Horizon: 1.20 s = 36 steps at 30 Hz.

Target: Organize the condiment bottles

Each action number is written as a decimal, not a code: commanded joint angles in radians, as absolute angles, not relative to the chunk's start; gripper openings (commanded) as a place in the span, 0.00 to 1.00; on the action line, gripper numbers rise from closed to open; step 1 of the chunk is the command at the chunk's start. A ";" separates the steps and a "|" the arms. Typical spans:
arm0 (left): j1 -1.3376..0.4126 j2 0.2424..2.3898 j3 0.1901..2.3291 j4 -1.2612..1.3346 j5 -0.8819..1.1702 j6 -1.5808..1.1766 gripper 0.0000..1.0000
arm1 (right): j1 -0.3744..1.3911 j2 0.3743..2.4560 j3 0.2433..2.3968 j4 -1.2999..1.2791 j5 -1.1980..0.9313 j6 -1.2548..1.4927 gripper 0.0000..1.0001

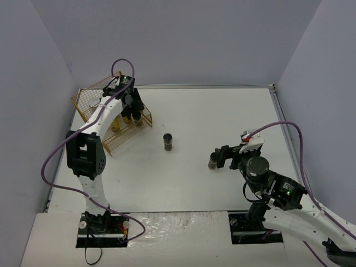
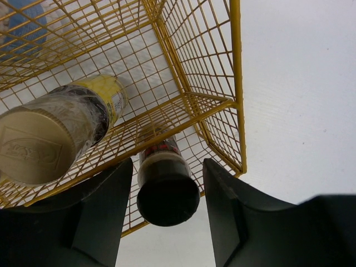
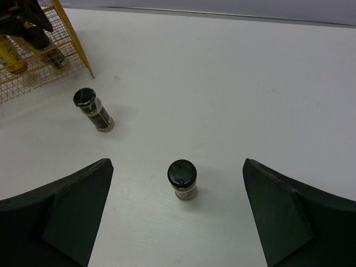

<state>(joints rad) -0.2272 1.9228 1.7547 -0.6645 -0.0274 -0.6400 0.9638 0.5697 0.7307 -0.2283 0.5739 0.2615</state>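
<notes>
Going by the left wrist view, the left tool (image 2: 168, 167) is sitting narrow around a black-capped jar (image 2: 167, 192) near a corner of the gold wire rack (image 2: 236, 83). A sliver of gap is showing on each side, so I'm reading it as not gripping. A yellow bottle (image 2: 67, 122) is sitting in the rack just beside it. If this is the drop-off, I'd be lifting straight up and keeping the fingers off the cap and the wires.

The right tool (image 3: 177, 164) is hanging wide open, well above and short of a second jar (image 3: 182, 179) on the tabletop (image 3: 222, 83). A third jar (image 3: 93, 109) is waiting nearer the rack.

Hard bits: I can't tell whether the black-capped jar is sitting flat. The left arm is covering most of the rack from above, and a blue blur in the wrist view's corner isn't readable.
</notes>
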 commanded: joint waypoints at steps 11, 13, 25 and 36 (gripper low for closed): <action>-0.226 1.832 1.775 -0.643 -0.039 -0.634 0.75 | 0.971 0.579 0.733 -0.160 0.593 0.272 1.00; -0.229 1.795 1.772 -0.653 -0.040 -0.621 0.79 | 0.971 0.581 0.733 -0.160 0.591 0.270 1.00; -0.391 1.544 1.560 -0.637 0.129 -0.424 0.95 | 0.971 0.572 0.733 -0.161 0.591 0.270 1.00; -0.570 1.628 1.486 -0.516 0.150 -0.381 0.96 | 0.973 0.547 0.730 -0.160 0.610 0.275 1.00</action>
